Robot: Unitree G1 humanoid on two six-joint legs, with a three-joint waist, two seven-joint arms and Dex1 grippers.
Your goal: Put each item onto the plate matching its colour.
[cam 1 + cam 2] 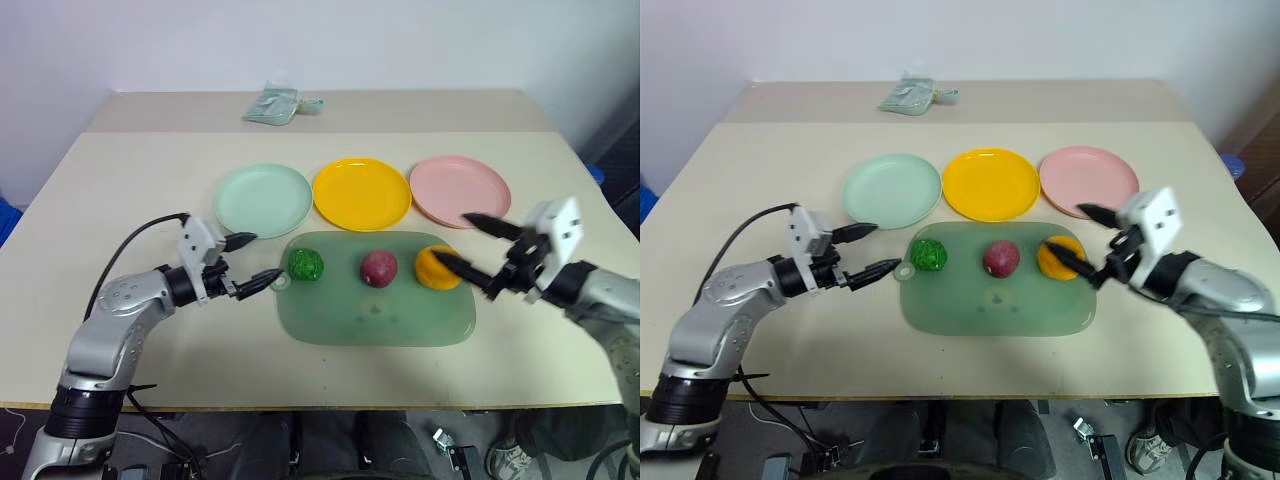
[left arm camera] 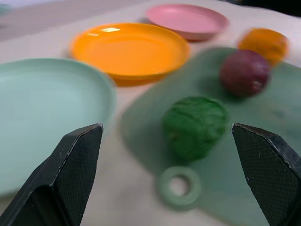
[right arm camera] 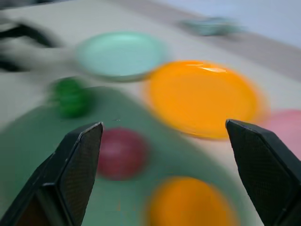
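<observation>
Beige desk (image 1: 120, 180) under a white wall, three toys on green board (image 1: 400, 325). Left pincer (image 1: 248, 262) wide open, empty, just beside green toy (image 1: 305, 264), mint plate (image 1: 263, 199) behind. Right pincer (image 1: 470, 245) open, empty, above orange toy (image 1: 434, 267); purple toy (image 1: 378, 268) between.

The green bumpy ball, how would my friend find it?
Look for the see-through green board on the table, below three plates. Three toy foods sit on it in a row. The bumpy green one is at the left end, beside the round red-purple one.
</observation>
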